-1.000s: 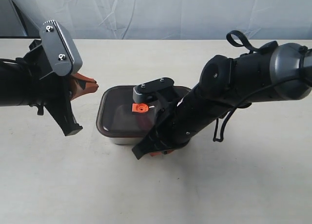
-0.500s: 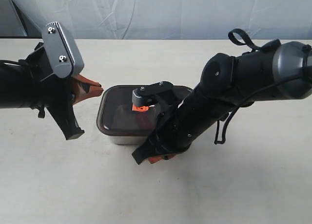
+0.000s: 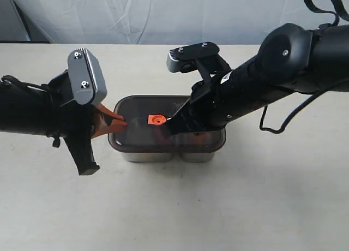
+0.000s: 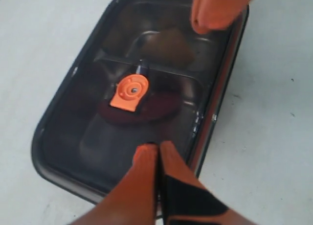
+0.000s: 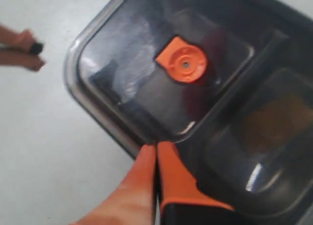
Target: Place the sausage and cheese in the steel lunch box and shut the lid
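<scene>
Pale off-white table (image 3: 180, 218), matte, fills most of the exterior view. Its far edge runs straight across. Behind it hangs a wrinkled white-grey cloth backdrop (image 3: 142, 13). Darker grey panel (image 3: 8, 22) past the far-left corner, beside the cloth. Light is soft and even, with faint blurry shadows on the surface. Left wrist view: a few small dark specks (image 4: 238, 95) on the tabletop.
</scene>
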`<state>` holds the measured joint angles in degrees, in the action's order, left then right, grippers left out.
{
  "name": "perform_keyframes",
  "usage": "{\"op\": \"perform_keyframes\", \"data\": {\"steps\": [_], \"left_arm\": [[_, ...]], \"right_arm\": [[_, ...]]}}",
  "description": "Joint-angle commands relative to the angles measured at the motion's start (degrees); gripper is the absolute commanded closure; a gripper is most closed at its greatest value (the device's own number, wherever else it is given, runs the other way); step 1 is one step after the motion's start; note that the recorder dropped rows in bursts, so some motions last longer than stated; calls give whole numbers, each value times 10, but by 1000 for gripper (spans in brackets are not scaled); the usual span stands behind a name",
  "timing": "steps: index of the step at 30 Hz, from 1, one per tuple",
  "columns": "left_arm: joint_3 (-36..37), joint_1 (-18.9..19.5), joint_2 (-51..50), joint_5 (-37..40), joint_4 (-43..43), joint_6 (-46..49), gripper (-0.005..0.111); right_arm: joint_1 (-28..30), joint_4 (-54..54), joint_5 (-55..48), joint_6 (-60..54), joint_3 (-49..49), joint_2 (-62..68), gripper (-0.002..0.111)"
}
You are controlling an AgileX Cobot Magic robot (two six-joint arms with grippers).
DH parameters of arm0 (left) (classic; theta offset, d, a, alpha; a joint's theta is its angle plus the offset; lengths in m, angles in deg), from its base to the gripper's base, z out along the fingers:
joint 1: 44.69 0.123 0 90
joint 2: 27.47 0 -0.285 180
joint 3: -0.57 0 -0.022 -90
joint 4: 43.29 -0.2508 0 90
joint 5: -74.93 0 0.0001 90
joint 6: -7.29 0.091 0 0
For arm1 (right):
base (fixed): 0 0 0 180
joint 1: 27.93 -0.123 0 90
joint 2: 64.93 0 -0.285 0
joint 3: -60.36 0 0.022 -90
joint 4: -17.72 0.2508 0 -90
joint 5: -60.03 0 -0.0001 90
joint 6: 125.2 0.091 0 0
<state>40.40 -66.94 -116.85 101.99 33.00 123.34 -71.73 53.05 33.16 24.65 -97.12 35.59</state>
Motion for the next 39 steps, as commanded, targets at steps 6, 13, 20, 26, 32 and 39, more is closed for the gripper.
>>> {"op": "perform_keyframes", "data": {"steps": [6,13,20,26,32,39], "left_arm": [[3,-3,-73,16,0,11,107],[3,-3,-125,5,-1,13,107],[1,-3,-135,5,-1,13,107],[-9,-3,-125,18,-1,13,107],[-23,-3,-83,20,2,13,107],[-25,-3,-35,-53,2,13,107]], "right_arm": [[21,-40,26,16,0,92,108],[21,-39,26,16,0,124,108],[21,-37,27,16,0,124,108],[21,-37,27,16,0,124,108],[21,-38,31,18,0,119,108],[21,-38,45,27,0,90,108]]}}
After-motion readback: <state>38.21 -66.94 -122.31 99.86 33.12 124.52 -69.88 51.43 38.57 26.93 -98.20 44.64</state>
